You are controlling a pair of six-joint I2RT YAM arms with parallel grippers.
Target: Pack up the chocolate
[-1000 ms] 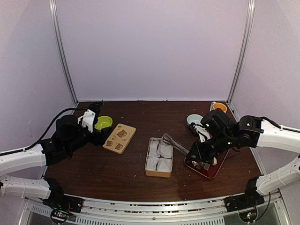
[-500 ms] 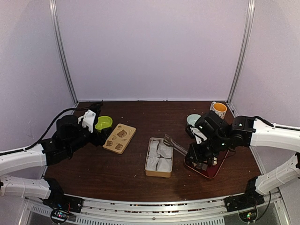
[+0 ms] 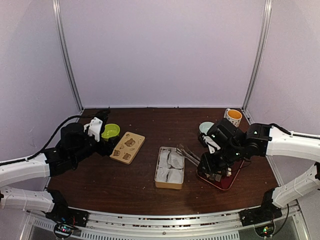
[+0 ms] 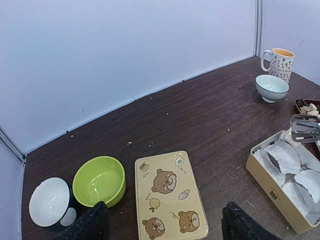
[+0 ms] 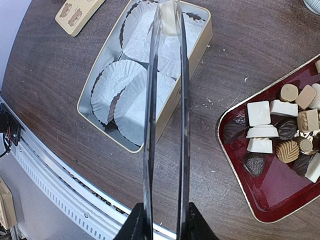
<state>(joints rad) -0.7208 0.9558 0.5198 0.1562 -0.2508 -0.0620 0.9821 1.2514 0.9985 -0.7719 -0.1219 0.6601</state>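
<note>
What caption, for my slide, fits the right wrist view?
Tongs hold a pale chocolate over the paper-lined tin, red tray alongside.

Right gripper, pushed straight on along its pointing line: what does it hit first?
Likely the white paper liners in the tin, met by the tongs the right gripper holds; height is unclear.
</note>
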